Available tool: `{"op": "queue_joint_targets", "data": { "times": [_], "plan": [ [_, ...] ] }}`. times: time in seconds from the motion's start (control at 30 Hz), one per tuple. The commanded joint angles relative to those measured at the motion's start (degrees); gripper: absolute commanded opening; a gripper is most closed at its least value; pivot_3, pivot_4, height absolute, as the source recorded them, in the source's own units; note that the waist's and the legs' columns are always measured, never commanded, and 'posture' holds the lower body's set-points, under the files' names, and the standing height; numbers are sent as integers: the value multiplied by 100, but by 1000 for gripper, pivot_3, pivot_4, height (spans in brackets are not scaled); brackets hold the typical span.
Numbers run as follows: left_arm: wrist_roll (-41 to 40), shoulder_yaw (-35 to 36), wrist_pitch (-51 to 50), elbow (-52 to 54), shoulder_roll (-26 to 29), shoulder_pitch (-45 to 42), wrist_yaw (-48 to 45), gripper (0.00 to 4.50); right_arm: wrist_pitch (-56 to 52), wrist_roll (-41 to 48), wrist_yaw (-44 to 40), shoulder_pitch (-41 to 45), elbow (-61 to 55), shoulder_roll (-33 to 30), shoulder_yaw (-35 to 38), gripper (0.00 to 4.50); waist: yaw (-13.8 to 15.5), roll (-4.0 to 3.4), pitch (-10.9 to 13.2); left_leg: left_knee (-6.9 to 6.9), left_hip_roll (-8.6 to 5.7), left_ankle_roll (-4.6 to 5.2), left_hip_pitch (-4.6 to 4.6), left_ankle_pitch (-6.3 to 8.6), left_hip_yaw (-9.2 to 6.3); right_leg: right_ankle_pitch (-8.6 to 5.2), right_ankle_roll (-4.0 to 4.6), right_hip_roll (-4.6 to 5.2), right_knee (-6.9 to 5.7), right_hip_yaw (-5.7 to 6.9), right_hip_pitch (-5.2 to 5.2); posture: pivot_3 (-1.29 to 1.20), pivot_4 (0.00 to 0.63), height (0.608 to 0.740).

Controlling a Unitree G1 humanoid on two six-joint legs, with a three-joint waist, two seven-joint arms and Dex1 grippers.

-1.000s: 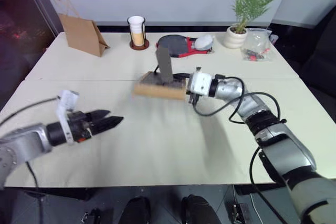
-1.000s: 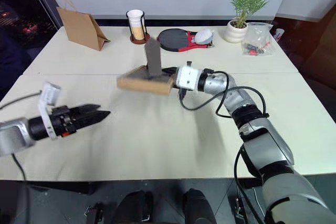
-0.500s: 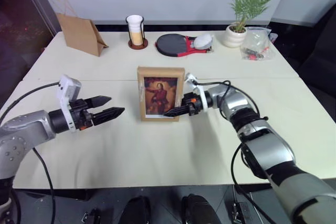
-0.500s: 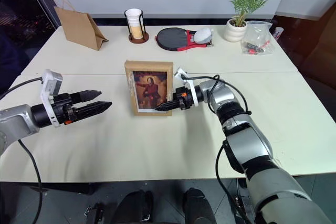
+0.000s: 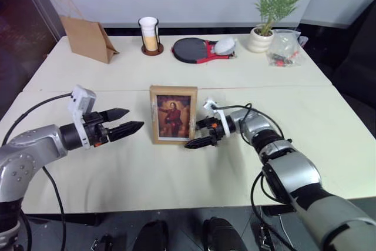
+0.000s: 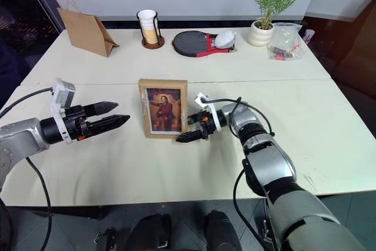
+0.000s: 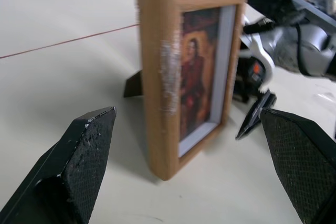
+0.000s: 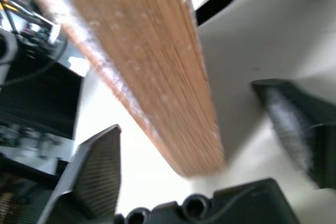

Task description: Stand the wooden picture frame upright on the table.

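Note:
The wooden picture frame (image 5: pixel 173 114) stands upright on the table (image 5: pixel 176 180) just in front of the seam, its red-clad portrait facing me. In the left wrist view its fold-out stand (image 7: pixel 134 84) rests on the tabletop behind it. My right gripper (image 5: pixel 195 134) is open at the frame's lower right corner, pointing left, with the frame's side edge (image 8: pixel 157 61) between its spread fingers and gaps on both sides. My left gripper (image 5: pixel 130 119) is open a short way left of the frame, pointing at it and holding nothing.
Along the table's far edge stand a brown paper bag (image 5: pixel 88 38), a holder with stacked cups (image 5: pixel 148 34), a black and red paddle (image 5: pixel 197 50), a potted plant (image 5: pixel 264 33) and a clear plastic bag (image 5: pixel 286 48). Cables trail from both arms.
A second ago my right gripper held the frame tilted flat in the air. It turned it, set it down upright, and has now opened. The left gripper has hardly moved.

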State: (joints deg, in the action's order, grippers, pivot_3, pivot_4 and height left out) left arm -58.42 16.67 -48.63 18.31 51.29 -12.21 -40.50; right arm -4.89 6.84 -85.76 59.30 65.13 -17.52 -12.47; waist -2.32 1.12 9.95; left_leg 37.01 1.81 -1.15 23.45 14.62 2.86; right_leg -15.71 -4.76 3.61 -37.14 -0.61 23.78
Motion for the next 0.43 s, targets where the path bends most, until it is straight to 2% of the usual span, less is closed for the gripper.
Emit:
{"op": "queue_joint_targets", "data": {
  "times": [0.03, 0.27, 0.43],
  "plan": [
    [247, 180, 212, 158, 168, 120, -380, 4500, -165, 112, 60, -534, -1547, -1000, 453, 4456, 35, -1, 1, 0, -2, 0, 2, 0, 0, 0, 1, 4, 5, 0, 0, 0, 150, 740],
    [648, 190, 440, 277, 408, 261, -897, 4500, -2107, 1037, 471, -2272, -6132, -2794, 1530, 4456, -11, -19, 3, -20, -2, 6, 10, 5, 4, -6, 10, 13, 13, 0, 19, 0, 150, 740],
    [806, 252, 441, 353, 482, 336, -1051, 4500, -3057, 1598, 966, -2953, -7716, -3465, 2193, 4456, -21, -23, 3, -21, 2, 7, 2, 4, 8, -15, 27, 8, 6, -3, 18, 0, 150, 740]
  ]
}}
